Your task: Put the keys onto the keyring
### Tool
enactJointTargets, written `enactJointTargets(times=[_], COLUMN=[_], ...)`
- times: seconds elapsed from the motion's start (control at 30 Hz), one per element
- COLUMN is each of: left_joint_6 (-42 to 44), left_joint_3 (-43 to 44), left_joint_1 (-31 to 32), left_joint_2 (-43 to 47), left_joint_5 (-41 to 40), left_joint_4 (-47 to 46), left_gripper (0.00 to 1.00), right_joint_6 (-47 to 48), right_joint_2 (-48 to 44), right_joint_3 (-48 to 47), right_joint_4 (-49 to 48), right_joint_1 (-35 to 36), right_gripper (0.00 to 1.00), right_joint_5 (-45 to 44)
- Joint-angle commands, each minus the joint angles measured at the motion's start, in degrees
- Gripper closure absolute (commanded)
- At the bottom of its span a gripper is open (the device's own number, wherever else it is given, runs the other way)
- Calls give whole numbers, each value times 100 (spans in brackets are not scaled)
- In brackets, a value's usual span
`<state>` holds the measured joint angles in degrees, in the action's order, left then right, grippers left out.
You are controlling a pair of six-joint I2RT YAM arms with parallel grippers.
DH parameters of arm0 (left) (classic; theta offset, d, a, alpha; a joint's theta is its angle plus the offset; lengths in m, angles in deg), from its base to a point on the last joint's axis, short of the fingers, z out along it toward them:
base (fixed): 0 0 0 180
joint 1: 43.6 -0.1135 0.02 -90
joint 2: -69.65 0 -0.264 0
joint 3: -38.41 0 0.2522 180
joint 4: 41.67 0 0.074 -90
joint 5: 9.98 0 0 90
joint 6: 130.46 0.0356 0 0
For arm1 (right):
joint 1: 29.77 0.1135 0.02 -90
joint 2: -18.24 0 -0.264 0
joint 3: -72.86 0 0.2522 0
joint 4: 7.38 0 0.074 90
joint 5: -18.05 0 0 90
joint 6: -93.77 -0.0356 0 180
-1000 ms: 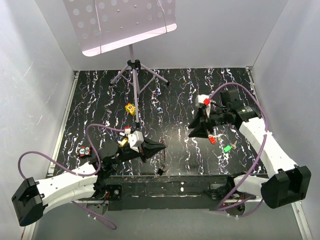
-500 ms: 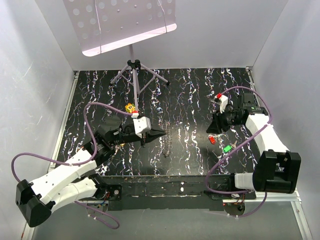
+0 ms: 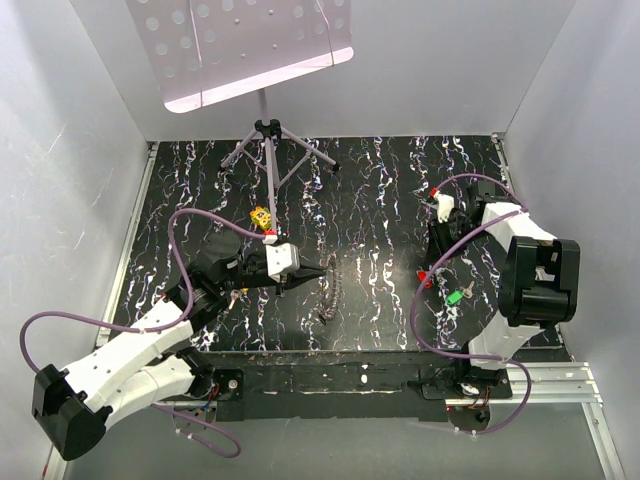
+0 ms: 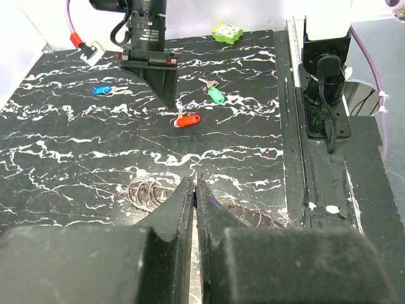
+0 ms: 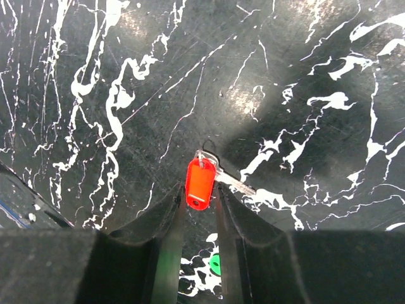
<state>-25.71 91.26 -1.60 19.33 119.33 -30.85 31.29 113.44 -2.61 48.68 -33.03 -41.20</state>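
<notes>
**Right jaws above the red key, left jaws shut on the rings**

The right gripper [image 5: 200, 189] slants down at the table [image 3: 380, 200], at about 4 o'clock from its middle in the top view. Its jaws stand partly apart, above and just short of the plastic head of the red key [image 5: 200, 179]. The key lies flat, with its silver blade pointing to 3 o'clock in the right wrist view. The pads do not touch the head yet.

The green key [image 3: 455, 297] lies on the table just beside the red one, at its 4 o'clock in the top view. The blue key [image 4: 101, 90] shows in the left wrist view alone, well apart at 10 o'clock from the red key.

The left gripper [image 4: 194, 181] is closed on the keyrings. It is held high over the table, and the keyrings [image 4: 147, 190], a tangle of thin wire loops, hang from its tip.

A small yellow block [image 3: 261, 215] sits at 10 to 11 o'clock from the left gripper in the top view
</notes>
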Motion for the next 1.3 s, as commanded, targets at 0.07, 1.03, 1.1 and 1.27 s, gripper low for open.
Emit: enactJointTargets(times=[0.07, 1.03, 1.1, 1.27], left_joint_6=[187, 371, 380, 380], left_joint_3=[63, 99, 107, 99], left_joint_1=[-16, -16, -16, -16], left_joint_2=[137, 111, 111, 119], left_joint_5=[182, 165, 165, 165], left_joint_4=[30, 232, 241, 241], left_gripper=[100, 100, 100, 100], right_joint_6=[-37, -19, -28, -28], right_joint_2=[218, 1009, 1010, 1001], right_joint_3=[-358, -649, -649, -649], right_joint_4=[67, 278, 278, 296], right_joint_1=[45, 590, 590, 590], right_gripper=[66, 72, 73, 74], right_joint_5=[72, -384, -437, -464])
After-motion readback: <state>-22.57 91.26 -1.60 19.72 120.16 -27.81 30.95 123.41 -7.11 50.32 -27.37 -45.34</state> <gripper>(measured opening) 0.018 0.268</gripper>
